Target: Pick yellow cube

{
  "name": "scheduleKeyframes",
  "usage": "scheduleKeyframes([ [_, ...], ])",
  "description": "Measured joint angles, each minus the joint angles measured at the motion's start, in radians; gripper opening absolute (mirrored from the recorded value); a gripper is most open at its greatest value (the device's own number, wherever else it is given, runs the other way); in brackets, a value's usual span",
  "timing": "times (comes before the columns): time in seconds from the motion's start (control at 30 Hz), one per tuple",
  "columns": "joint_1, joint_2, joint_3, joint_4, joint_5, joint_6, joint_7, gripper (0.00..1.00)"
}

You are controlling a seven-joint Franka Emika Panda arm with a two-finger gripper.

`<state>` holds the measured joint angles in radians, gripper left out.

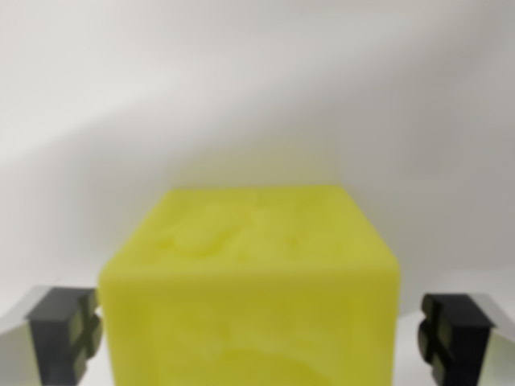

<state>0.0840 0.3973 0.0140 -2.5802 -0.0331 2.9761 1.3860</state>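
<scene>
Though blurred — yellow cube (249, 281) between spread jaws, right pad (455, 338) apart.

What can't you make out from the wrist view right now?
- Yellow cube: its base is cut off by the bottom edge.
- Hand: only the two fingertips show; whether the left pad touches the cube is blurred.
- Surface under the cube: hidden by it.

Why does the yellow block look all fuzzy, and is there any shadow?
In the wrist view the yellow cube sits very near the camera, so its edges blur; the end effector fingers look soft too. The light is even, with no glare and only a faint grey shading on the white surface behind.
</scene>
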Motion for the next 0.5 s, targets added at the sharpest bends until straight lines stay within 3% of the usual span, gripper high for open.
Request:
scheduleKeyframes([
  [0.07, 0.0, 0.008, 0.0, 0.002, -0.002, 0.005, 0.002, 1.0],
  [0.1, -0.002, 0.01, 0.001, 0.003, -0.004, 0.007, 0.004, 0.0],
  [0.5, -0.001, -0.061, 0.002, -0.015, 0.006, -0.044, -0.005, 0.0],
])
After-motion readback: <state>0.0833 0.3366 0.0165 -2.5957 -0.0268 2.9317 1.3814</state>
